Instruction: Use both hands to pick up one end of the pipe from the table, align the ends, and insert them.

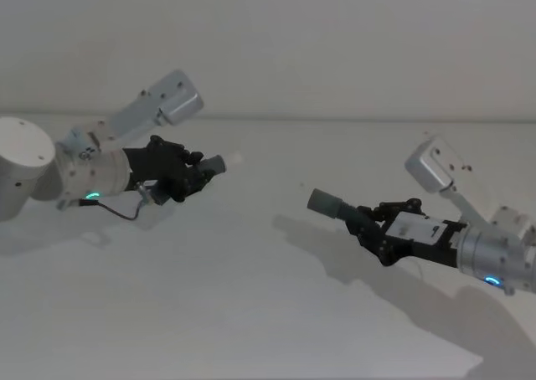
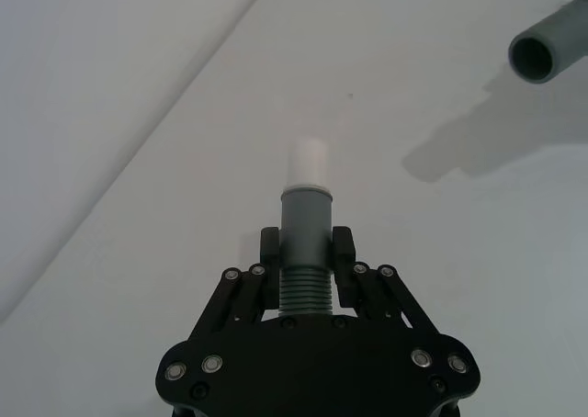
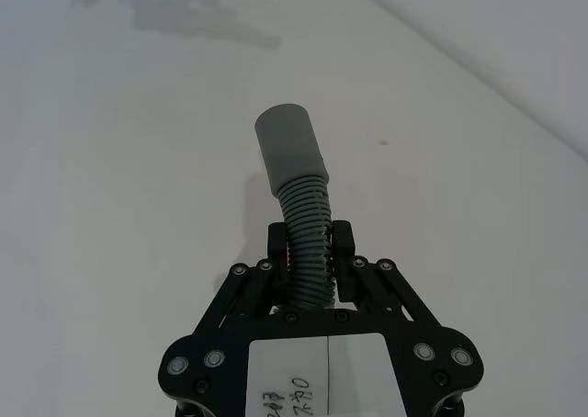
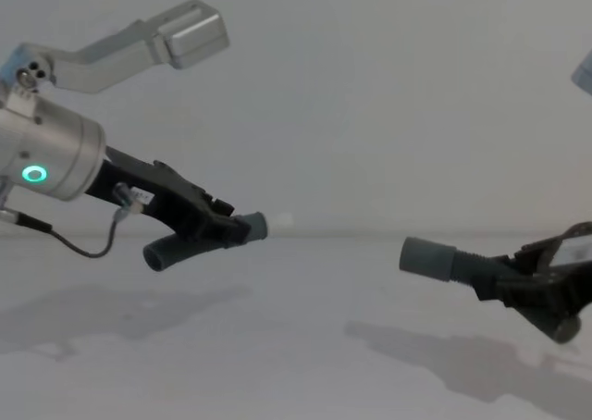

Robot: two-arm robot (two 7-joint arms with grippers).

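The narrow pale-tipped cuff [image 2: 306,210] and the wide grey sleeve [image 3: 289,146] face each other, well apart, both clear of the tabletop [image 1: 251,313]. The left gripper [image 2: 306,268] has its jaws clamped on the ribs of the shorter piece [image 2: 306,293], the right gripper [image 3: 312,263] on the longer piece [image 3: 308,217]. Lifting looks done; aligning and inserting remain.

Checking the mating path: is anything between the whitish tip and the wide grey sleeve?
Nothing. The chest view shows open air above bare table between whitish tip and grey sleeve.

right pincer [image 4: 495,284]: cut by edge | wide cuff [image 2: 544,48]: fully in view
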